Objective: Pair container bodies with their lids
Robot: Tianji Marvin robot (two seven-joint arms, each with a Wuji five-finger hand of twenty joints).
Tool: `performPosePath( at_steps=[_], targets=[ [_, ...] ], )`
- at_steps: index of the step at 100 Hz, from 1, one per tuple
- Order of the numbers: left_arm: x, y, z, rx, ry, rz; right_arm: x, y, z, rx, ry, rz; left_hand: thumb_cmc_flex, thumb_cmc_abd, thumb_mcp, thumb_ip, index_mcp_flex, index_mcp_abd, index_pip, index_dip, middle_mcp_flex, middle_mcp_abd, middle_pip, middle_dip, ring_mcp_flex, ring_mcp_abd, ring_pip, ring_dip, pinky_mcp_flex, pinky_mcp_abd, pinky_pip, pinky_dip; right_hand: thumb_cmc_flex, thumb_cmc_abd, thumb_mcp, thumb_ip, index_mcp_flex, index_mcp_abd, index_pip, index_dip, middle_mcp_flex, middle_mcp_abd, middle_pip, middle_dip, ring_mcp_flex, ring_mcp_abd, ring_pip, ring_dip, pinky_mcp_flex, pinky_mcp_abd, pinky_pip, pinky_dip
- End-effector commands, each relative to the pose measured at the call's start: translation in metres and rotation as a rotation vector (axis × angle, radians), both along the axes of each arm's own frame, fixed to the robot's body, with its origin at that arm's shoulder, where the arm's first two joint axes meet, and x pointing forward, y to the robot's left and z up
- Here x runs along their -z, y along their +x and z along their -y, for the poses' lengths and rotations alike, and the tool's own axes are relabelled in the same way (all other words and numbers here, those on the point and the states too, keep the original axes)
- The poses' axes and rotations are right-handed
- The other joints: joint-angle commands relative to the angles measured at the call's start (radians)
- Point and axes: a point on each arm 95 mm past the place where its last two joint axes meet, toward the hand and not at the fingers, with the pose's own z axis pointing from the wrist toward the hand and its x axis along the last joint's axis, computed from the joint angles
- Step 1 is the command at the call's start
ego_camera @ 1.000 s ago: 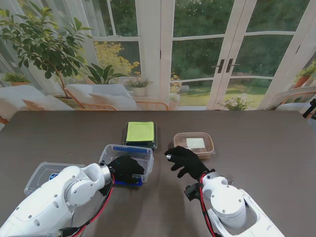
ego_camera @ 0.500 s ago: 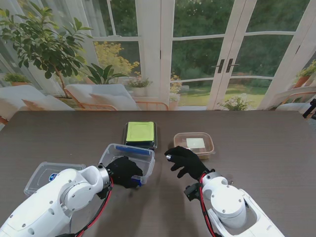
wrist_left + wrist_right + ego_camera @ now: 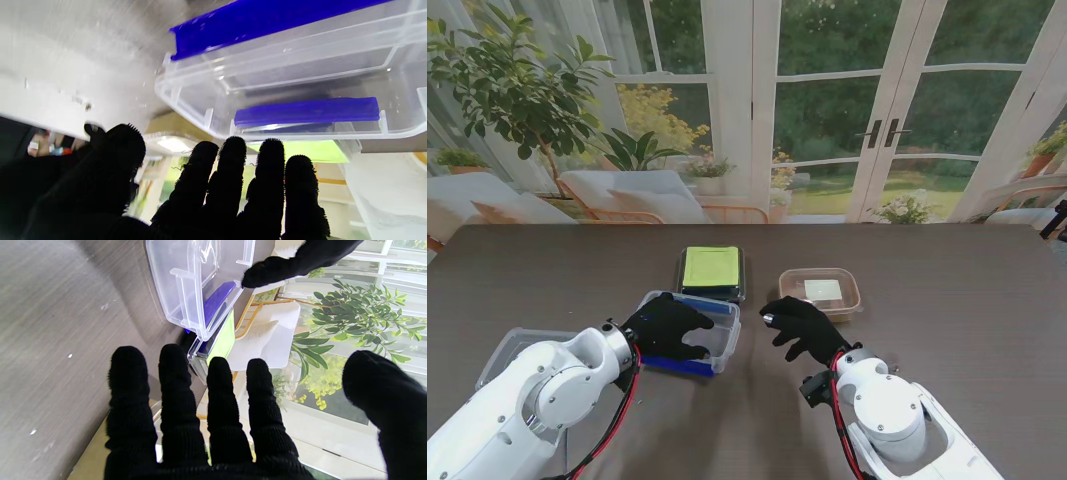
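Note:
A clear container body [image 3: 719, 336] with blue clips [image 3: 679, 366] lies on the table in front of me, seen close in the left wrist view [image 3: 300, 76] and the right wrist view [image 3: 193, 283]. My left hand [image 3: 667, 325] hovers over its left part with the fingers stretched out and apart, holding nothing. My right hand [image 3: 802, 328] floats just right of the container, open, fingers spread. A clear flat lid [image 3: 509, 348] lies at the near left, partly hidden by my left arm.
A dark container with a green lid [image 3: 711, 270] stands just beyond the clear one. To its right stands a tan translucent container [image 3: 820, 292] with its lid on. The table's far edge runs along the windows.
My left hand left the container's near edge and rose, over the container. The container tipped up briefly and now lies flat. The right hand has stayed put.

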Motion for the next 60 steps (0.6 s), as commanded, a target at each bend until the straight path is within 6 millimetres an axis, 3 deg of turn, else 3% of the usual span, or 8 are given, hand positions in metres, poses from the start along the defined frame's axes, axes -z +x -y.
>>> performPosePath(
  at_steps=[1, 33, 60],
  targets=[
    [-0.002, -0.002, -0.001, -0.031, -0.053, -0.016, 0.000, -0.004, -0.004, -0.013, 0.022, -0.010, 0.008, 0.060, -0.063, 0.034, -0.032, 0.006, -0.037, -0.029, -0.049, 0.014, -0.022, -0.038, -0.059, 0.022, -0.053, -0.041, -0.044, 0.014, -0.072, -0.039, 0.001, 0.022, 0.010, -0.007, -0.023, -0.014, -0.003, -0.002, -0.037, 0.005, -0.006, -0.009, -0.022, 0.001, -0.030, -0.027, -0.269, -0.027, -0.038, -0.011],
    [-0.003, -0.016, -0.020, -0.179, -0.230, -0.044, -0.009, -0.009, -0.004, -0.009, 0.066, 0.016, 0.055, 0.109, -0.175, 0.051, -0.069, 0.002, -0.072, -0.068, -0.115, 0.009, -0.052, -0.107, -0.146, 0.018, -0.124, -0.107, -0.099, -0.004, -0.201, -0.088, -0.022, 0.072, -0.032, -0.002, -0.069, -0.038, -0.040, -0.021, -0.063, -0.001, -0.084, -0.071, -0.066, -0.027, -0.218, -0.128, -0.317, -0.053, -0.167, -0.088],
    [0.010, -0.020, -0.027, -0.242, -0.302, -0.088, -0.018, -0.008, 0.003, 0.027, 0.073, 0.046, 0.078, 0.132, -0.197, 0.056, -0.067, 0.015, -0.070, -0.072, -0.120, 0.018, -0.053, -0.112, -0.167, 0.032, -0.139, -0.114, -0.119, 0.004, -0.243, -0.094, -0.009, 0.062, -0.013, 0.002, -0.042, -0.021, -0.030, -0.019, -0.044, 0.012, -0.076, -0.069, -0.046, -0.015, -0.228, -0.133, -0.309, -0.041, -0.170, -0.093]
  ],
)
